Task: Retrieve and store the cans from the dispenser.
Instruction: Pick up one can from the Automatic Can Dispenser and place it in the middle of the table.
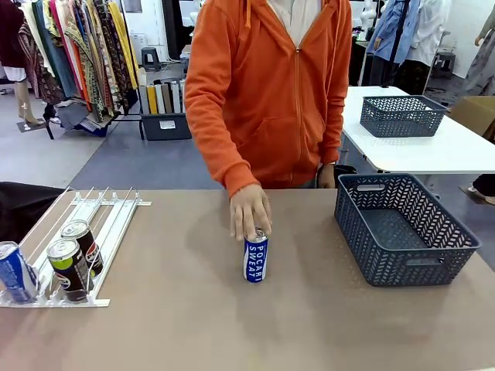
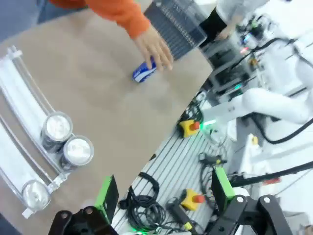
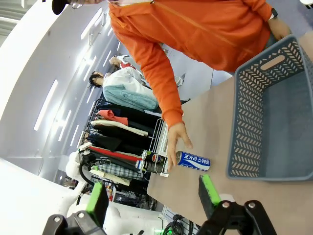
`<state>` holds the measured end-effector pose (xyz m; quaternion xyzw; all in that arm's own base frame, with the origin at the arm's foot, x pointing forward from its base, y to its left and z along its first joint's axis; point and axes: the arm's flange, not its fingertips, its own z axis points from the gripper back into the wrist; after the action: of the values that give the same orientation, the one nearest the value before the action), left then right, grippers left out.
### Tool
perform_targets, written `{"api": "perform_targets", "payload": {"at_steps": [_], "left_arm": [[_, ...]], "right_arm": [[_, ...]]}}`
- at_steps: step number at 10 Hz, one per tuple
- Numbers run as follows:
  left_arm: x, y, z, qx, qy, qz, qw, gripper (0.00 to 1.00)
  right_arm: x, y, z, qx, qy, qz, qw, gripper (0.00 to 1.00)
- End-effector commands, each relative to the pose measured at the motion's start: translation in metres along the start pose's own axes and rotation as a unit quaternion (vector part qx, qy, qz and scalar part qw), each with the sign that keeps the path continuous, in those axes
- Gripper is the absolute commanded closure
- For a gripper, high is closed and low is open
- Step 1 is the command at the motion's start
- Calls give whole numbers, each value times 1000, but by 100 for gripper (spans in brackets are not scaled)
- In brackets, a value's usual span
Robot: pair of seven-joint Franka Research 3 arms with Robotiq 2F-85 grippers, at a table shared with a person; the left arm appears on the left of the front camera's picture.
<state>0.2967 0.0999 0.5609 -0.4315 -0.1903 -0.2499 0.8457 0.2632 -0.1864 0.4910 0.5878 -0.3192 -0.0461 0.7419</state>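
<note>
Grey basket [image 1: 402, 267] (empty) on table [image 1: 170, 317]

The front camera is sitting on the robot's side, looking slightly down across the table [image 1: 309, 332] at the person [image 1: 271, 93] opposite, and taking in the dispenser [image 1: 116, 232] at left and the basket [image 1: 464, 243] at right. The left wrist camera is hanging high and looking steeply down, rolled, over the dispenser's near end. The right wrist camera is lying rolled sideways, facing across the table past the basket. All three are sharing the blue can [image 1: 255, 259] under the person's hand [image 1: 250, 210].

Left gripper [image 2: 164, 192], right gripper [image 3: 153, 196]: fingers apart
</note>
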Motion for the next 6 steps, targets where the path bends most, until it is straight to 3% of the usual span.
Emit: {"api": "perform_targets", "payload": {"at_steps": [1,3,4,6], "left_arm": [[-17,37,4,-60,-75,53,994,0],[-46,67,12,-89,-129,80,984,0],[-33,45,18,-55,-76,60,994,0],[-33,45,18,-55,-76,60,994,0]], "right_arm": [[3,4,-2,12,-10,6,1000,0],[3,4,-2,12,-10,6,1000,0],[3,4,-2,12,-10,6,1000,0],[3,4,-2,12,-10,6,1000,0]]}}
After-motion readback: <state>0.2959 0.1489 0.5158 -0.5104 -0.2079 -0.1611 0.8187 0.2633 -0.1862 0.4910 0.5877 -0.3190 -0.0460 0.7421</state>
